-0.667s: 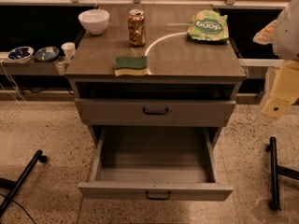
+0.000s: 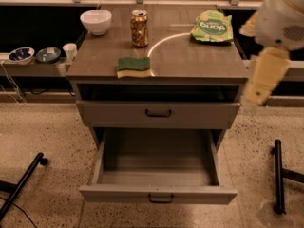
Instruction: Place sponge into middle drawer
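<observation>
One clumsy reach could have knocked the sponge (image 2: 134,66) off the front edge of the tabletop (image 2: 199,63) and past the closed middle drawer (image 2: 156,193) below the sponge, since the gripper (image 2: 262,80) hung well to the sponge's right, spread or pressed together I could not tell.

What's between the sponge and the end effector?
In the camera view, only bare cabinet top lies between the sponge and the end effector, which hangs beyond the top's right edge; the snack bag sits farther back.

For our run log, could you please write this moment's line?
green rectangular sponge: on cabinet top; grey metal middle drawer: closed; gripper: right of cabinet
</observation>
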Action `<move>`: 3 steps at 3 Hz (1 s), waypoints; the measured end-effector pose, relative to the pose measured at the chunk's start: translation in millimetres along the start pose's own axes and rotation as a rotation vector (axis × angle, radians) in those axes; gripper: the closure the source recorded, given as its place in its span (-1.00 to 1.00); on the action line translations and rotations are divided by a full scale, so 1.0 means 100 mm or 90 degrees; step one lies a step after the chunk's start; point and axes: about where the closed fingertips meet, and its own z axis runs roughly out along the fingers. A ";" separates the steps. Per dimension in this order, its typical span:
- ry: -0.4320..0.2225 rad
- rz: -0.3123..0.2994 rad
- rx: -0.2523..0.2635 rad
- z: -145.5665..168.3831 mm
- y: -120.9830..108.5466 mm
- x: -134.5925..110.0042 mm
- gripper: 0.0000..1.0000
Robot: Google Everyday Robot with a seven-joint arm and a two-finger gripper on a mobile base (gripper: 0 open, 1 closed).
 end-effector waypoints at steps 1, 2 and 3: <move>-0.011 -0.022 -0.017 0.32 -0.50 -0.59 -1.00; -0.036 -0.029 -0.053 0.88 -0.89 -1.18 -1.00; -0.061 -0.012 -0.092 1.61 -1.15 -1.68 -1.00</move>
